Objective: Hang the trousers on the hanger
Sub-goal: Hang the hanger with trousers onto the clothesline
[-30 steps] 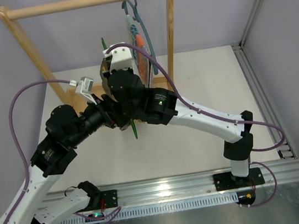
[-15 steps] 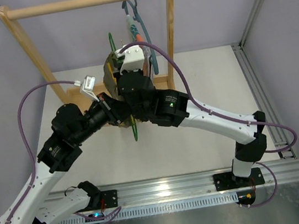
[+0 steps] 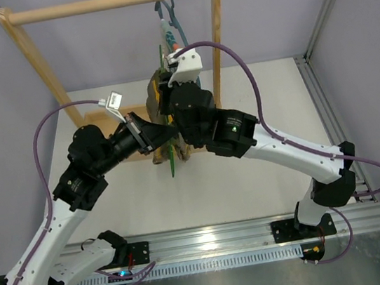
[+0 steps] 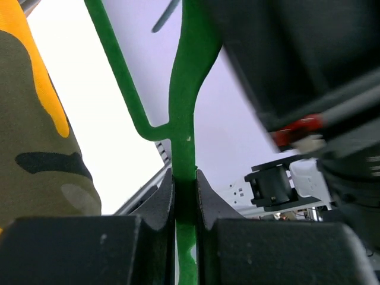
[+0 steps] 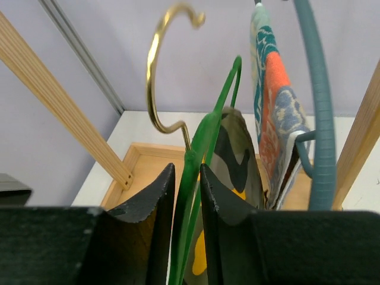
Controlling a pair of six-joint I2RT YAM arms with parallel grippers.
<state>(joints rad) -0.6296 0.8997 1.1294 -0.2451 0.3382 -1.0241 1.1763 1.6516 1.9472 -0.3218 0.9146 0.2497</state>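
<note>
table (image 3: 184, 200) carried a wooden rack (image 3: 106, 2). trousers (image 5: 231, 148) hung draped on the green hanger (image 4: 181, 89), held up in front of the rack, just beside a grey-blue hanger (image 5: 320, 119) holding a striped cloth (image 5: 279, 119). left end effector (image 4: 184, 178) was clamped on the green hanger's bar. right end effector (image 5: 187, 172) straddled its neck below the gold hook, jaws slightly parted.

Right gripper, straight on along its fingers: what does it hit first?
The right gripper straddles the hanger, so the hanger's neck likely comes first, with the trousers right behind it. Depth beyond that is unclear.
</note>
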